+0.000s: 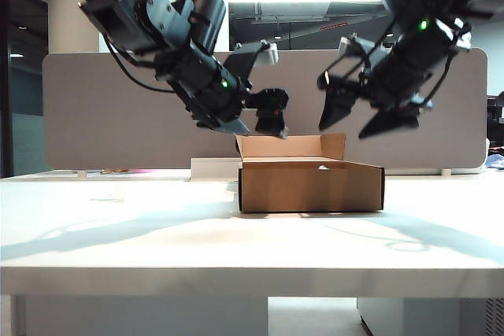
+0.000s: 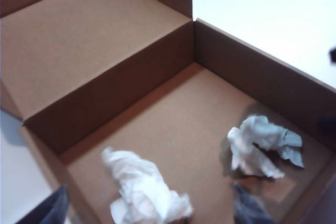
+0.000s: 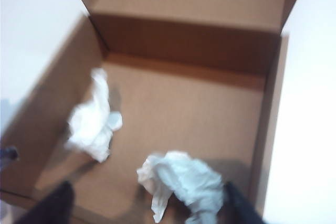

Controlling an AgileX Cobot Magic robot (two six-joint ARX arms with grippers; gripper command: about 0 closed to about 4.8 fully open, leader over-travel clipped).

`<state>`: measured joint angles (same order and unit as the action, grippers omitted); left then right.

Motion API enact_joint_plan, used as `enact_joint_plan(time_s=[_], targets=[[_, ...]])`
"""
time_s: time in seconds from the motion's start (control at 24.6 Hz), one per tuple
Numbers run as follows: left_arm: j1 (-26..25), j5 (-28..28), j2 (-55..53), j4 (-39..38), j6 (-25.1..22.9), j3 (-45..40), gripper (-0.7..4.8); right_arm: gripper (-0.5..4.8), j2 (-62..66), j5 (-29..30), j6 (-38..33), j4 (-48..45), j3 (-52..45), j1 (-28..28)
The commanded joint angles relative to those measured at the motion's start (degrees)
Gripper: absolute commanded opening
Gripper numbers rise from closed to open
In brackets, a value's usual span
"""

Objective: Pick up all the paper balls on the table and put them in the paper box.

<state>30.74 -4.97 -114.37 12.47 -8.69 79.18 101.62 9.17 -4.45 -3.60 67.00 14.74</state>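
Exterior view: left gripper [image 1: 264, 120] and right gripper [image 1: 368, 116] hang over the paper box [image 1: 311, 186], both spread wide, holding nothing
Done: two paper balls, one [image 2: 144, 192] nearer the left gripper and another [image 2: 262, 145], lie apart on the box floor
Left: third ball, faintly visible on the table [image 1: 118, 226] left of the box
Box axis: long side across the table, back flap upright, opening upward

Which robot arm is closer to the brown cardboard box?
Left. The left gripper hangs just above the shallow brown cardboard box, at its back flap's left corner; the right gripper hovers about as high, over its right side.
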Motion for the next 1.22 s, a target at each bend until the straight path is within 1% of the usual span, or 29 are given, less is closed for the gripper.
enact_joint_plan(time_s=[0.04, 0.16, 0.24, 0.28, 0.41, 0.49, 0.53, 0.57, 0.61, 0.69, 0.73, 0.85, 1.1, 1.22], targets=[[-0.83, -0.17, 2.73, -1.03, 0.79, 0.17, 4.01, 3.80, -3.08, -0.07, 0.15, -0.94, 0.35, 0.04], [-1.68, 1.53, 4.76, -1.51, 0.74, 0.17, 4.00, 3.80, -5.73, -0.07, 0.15, 0.02, 0.35, 0.04], [-3.72, 4.79, 6.43, -2.32, 0.74, 0.17, 4.00, 3.79, -8.02, -0.07, 0.15, 2.38, 0.35, 0.13], [-4.52, 5.25, 6.62, -2.34, 0.79, 0.17, 4.00, 3.79, -8.55, 0.02, 0.15, 3.21, 0.35, 0.15], [-8.76, 5.22, 6.82, -3.39, 0.76, 0.15, 4.00, 3.79, -9.88, 0.66, 0.17, 6.05, 0.35, 0.13], [-12.76, 5.31, 6.36, -4.83, 0.76, 0.13, 4.00, 3.79, -10.40, 3.13, 0.15, 8.44, 0.35, 0.13], [-15.93, 5.07, 6.03, -6.03, 0.79, 0.13, 4.01, 3.79, -10.40, 4.55, 0.02, 9.88, 0.35, 0.13], [-17.38, 4.74, 5.79, -6.29, 0.79, 0.13, 4.04, 3.79, -10.38, 5.22, -0.07, 10.67, 0.35, 0.15], [-19.37, 4.15, 5.11, -6.60, 0.79, 0.13, 4.14, 3.79, -10.34, 6.25, -0.07, 11.78, 0.33, 0.17], [-21.59, 1.88, 4.07, -6.80, 0.79, 0.13, 4.78, 3.79, -10.36, 6.49, -0.07, 12.37, 0.33, 0.24], [-22.43, 0.72, 3.34, -6.80, 0.81, 0.13, 4.79, 3.79, -10.36, 6.91, -0.07, 12.50, 0.33, 0.24], [-23.85, -1.40, 1.25, -6.62, 0.79, 0.15, 4.79, 3.79, -10.36, 7.98, -0.09, 12.98, 0.33, 0.24], [-24.81, -0.90, -2.84, -4.42, 0.48, 0.15, 4.79, 3.79, -10.36, 7.93, -0.07, 15.34, 0.33, 0.96], [-24.90, 2.54, -4.48, -3.37, 0.48, 0.15, 4.79, 3.79, -10.36, 7.96, -0.07, 16.09, 0.33, 0.98]])
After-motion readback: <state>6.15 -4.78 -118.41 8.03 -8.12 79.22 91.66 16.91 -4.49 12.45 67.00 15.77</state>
